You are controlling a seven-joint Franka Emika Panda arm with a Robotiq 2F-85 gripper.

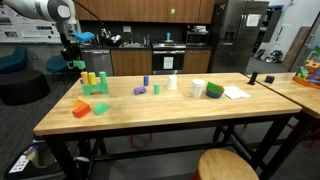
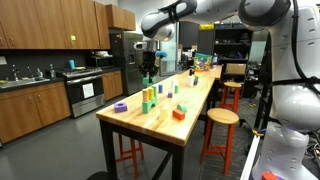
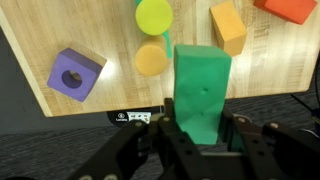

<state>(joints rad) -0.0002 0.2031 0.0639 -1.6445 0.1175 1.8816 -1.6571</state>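
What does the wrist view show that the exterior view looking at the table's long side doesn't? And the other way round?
Only the wrist view: the round hole in the purple block, and the gripper up close, with its fingers closed around what it holds.
Only the exterior view: the robot arm, the round stool, the kitchen cabinets behind, and a white sheet of paper further along the table.
Both: the green block held in the gripper, and the wooden table.

White arm [image 2: 185,10] with dark joints, black gripper [image 3: 200,128].
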